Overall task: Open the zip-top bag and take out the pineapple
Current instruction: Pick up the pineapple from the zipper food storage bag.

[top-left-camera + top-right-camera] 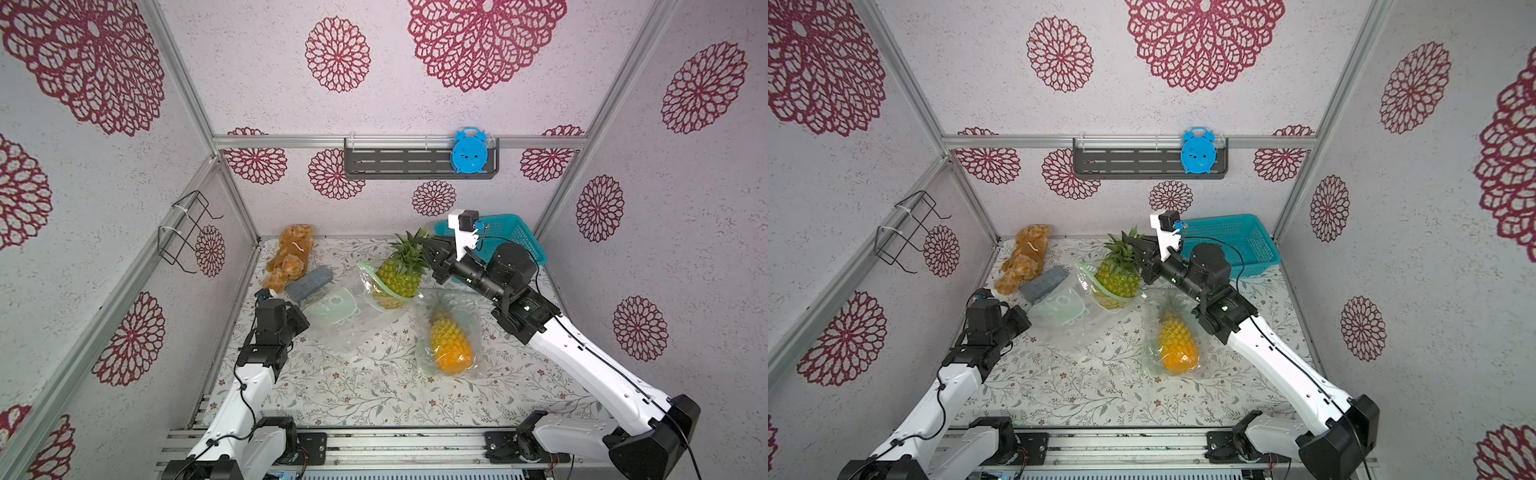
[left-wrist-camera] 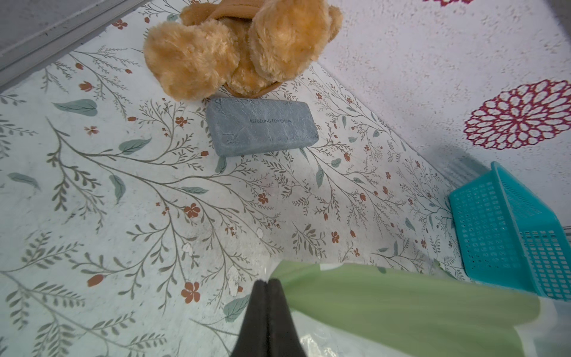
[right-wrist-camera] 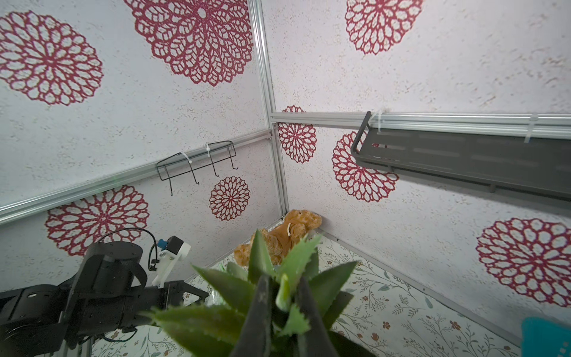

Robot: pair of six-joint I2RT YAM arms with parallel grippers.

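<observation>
Green leaves [image 3: 222, 321] of the pineapple [image 1: 399, 276] are pinched tight in the right claw [image 3: 282, 287]. The left claw [image 2: 268, 282] is clenched on the bottom end of the bag [image 1: 340, 328]. The bag is open. The pineapple is half out, with its bottom inside, over the desk [image 1: 374, 395]. One more pull should likely free it.

Green pineapple [image 1: 398, 276] half out of zip-top bag [image 1: 353, 328], crown in right claw [image 1: 427, 242].
</observation>
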